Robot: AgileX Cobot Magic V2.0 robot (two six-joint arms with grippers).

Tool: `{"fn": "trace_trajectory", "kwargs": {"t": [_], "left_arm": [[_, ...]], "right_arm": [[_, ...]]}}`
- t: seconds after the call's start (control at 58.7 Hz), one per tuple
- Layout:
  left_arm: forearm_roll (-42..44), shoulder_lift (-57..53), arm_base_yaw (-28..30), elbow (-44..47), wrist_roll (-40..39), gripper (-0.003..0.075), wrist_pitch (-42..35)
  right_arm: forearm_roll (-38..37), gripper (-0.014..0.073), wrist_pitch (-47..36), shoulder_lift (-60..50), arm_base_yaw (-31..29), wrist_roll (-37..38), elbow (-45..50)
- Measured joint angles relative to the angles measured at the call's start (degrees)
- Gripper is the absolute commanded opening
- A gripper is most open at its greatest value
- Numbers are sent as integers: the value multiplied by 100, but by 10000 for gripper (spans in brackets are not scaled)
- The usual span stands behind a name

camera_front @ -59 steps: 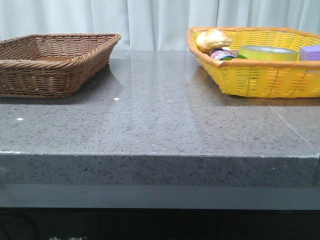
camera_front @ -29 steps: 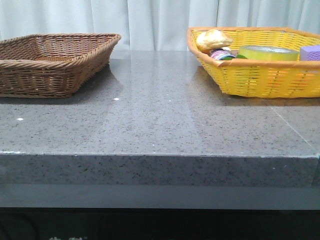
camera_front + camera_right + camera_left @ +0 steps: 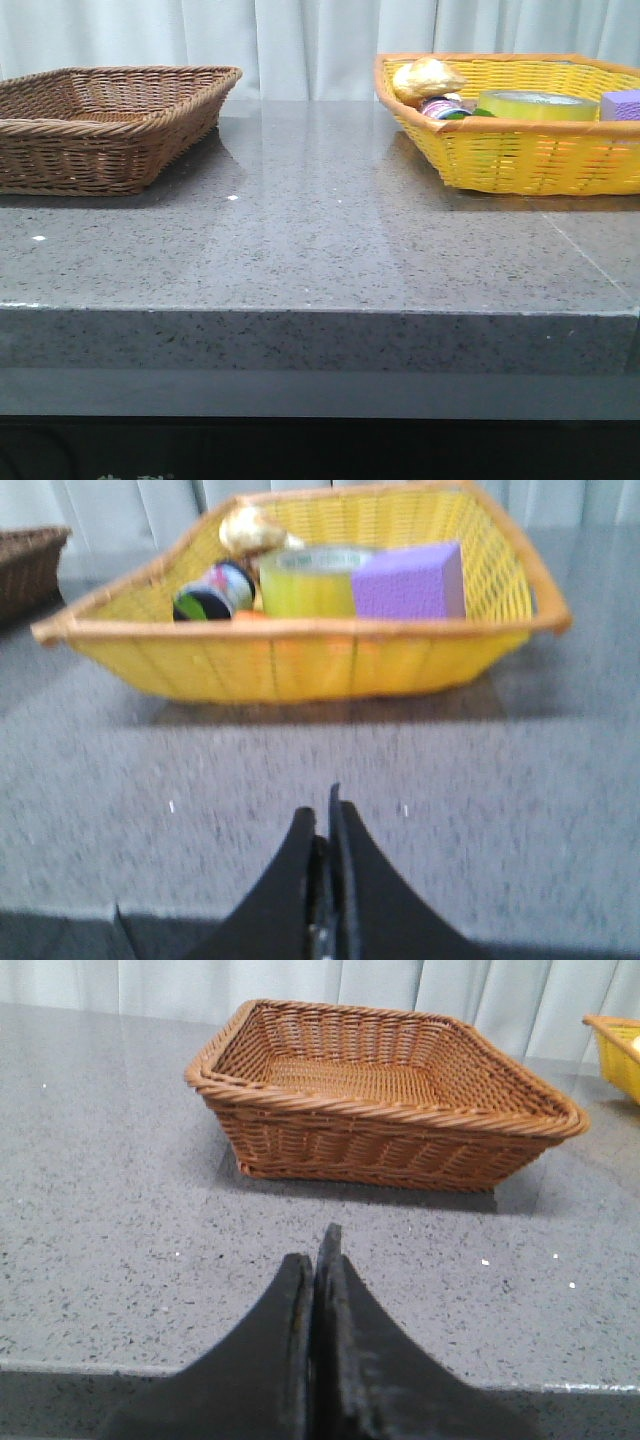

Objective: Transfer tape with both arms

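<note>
Front view, tape (image 3: 537, 105): a wide yellow roll lying flat inside the yellow basket (image 3: 520, 160), its top face level with the basket rim; it sits at the far right corner of the tabletop (image 3: 320, 250).
Right wrist view, tape (image 3: 312, 580): rests against the basket's near wall, touching the purple block (image 3: 410, 582) on one side, with the small roll (image 3: 215, 590) just beside it on the other.
Small roll: multicoloured, tilted on its edge; in the front view (image 3: 445, 108) it shows between the tape and the pale lump.
Pale lump (image 3: 427, 78): a yellowish crumpled object at the basket's corner nearest the middle of the tabletop, rising above the rim; what it is cannot be told.
Purple block (image 3: 621, 104): at the basket's right end, partly cut off by the front view's edge.
Yellow basket: woven, orange rim, standing on the tabletop near its right edge.
Brown basket (image 3: 105, 125): woven, at the far left corner of the tabletop, well apart from the yellow one; the left wrist view (image 3: 385, 1095) shows only its bare woven floor.
Right gripper (image 3: 326, 825): black fingers pressed together, holding nothing, above bare tabletop near the front edge, facing the yellow basket and apart from it.
Left gripper (image 3: 318, 1265): black fingers likewise closed on nothing, near the front edge, facing the brown basket and apart from it.
Tabletop: grey speckled stone, glossy.
Curtain (image 3: 300, 40): pale, hanging behind the far edge.
</note>
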Motion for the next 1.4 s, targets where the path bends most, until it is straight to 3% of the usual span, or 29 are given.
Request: {"fn": "trace_trajectory", "kwargs": {"t": [0.273, 0.528, 0.801, 0.852, 0.937, 1.039, 1.125, 1.21, 1.397], "left_arm": [[24, 307, 0, -1285, -13, -20, 307], [63, 2237, 0, -2950, -13, -20, 642], [63, 3198, 0, -3386, -15, 4, 677], [63, 3198, 0, -3386, -15, 55, 677], [63, 3198, 0, -3389, -15, 213, 677], [63, 3198, 0, -3398, -25, 435, 677], [63, 3198, 0, -3398, -25, 563, 666], [63, 3198, 0, -3398, -25, 594, 655], [63, 3198, 0, -3398, -25, 586, 655]], "right_arm": [[0, -118, 728, 267, 0, 0, -1446], [0, -118, 1376, 1845, 0, 0, -3045], [-11, -113, 1455, 2697, 0, 0, -3479], [-11, -75, 1457, 2697, 0, 0, -3479], [-18, 55, 1457, 2697, 0, 0, -3481], [-32, 301, 1457, 2702, 0, 0, -3481], [-32, 510, 1457, 2702, 0, 0, -3481], [-37, 617, 1457, 2702, 0, 0, -3481], [-37, 598, 1432, 2702, 0, 0, -3502]]}}
